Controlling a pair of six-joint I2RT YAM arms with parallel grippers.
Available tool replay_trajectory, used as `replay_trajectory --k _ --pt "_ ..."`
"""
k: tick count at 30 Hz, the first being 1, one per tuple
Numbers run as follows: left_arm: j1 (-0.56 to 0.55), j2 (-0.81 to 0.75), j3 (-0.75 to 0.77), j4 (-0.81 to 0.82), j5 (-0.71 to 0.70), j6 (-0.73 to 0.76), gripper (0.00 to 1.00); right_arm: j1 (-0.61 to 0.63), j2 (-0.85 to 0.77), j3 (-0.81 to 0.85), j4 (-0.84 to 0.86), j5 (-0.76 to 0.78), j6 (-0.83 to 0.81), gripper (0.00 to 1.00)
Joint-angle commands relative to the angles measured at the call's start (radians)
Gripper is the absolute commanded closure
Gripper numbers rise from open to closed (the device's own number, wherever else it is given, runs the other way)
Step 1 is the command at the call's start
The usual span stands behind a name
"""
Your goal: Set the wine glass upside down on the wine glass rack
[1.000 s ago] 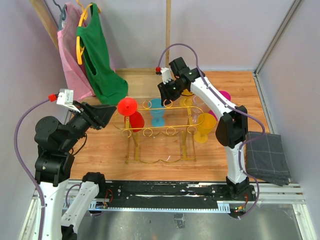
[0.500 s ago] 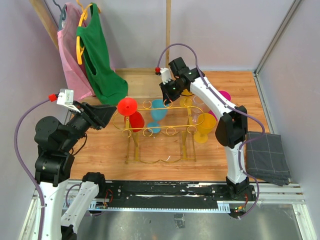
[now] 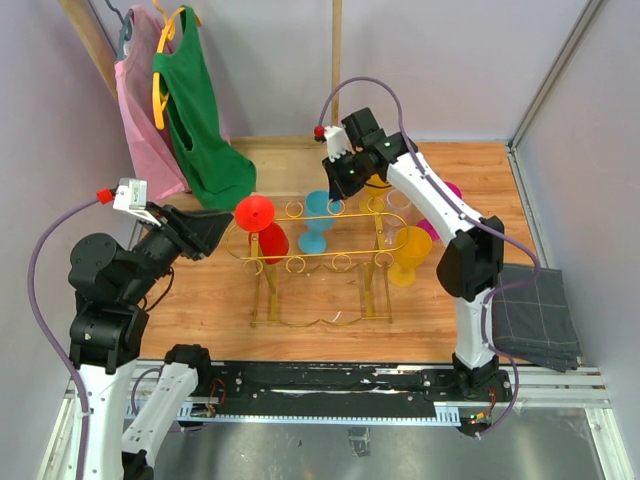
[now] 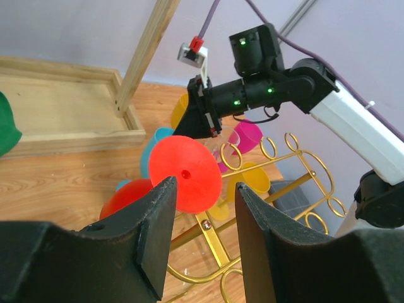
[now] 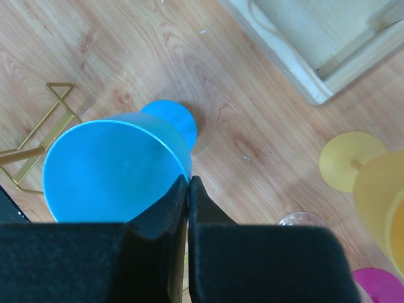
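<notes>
A blue wine glass stands upright-way at the far side of the gold wine glass rack. My right gripper is shut on the rim of its bowl, one finger inside and one outside. A red wine glass hangs upside down at the rack's left end, its round foot on top. My left gripper is open just left of the red glass and holds nothing.
A yellow glass stands upright at the rack's right end. Behind it are another yellow glass, a clear one and a magenta one. A wooden tray, hanging garments and a grey cloth border the area.
My right gripper has shut on the blue glass's rim and moved slightly towards the back with it. The left arm has not moved.
</notes>
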Motion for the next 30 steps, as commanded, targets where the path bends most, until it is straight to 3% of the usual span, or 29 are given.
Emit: replay_trajectory --k 1,17,30 --pt "-0.006 -0.015 0.010 0.002 -0.006 0.011 0.53 0.015 -0.110 -0.013 0.044 0.066 0.023 0.99" --pt "-0.007 -0.007 0.014 0.003 -0.011 0.014 0.53 0.015 -0.402 -0.209 0.299 0.267 0.074 0.99" --pt "-0.008 0.006 0.015 0.037 -0.070 0.026 0.54 0.023 -0.862 -0.636 0.776 0.430 0.120 0.99"
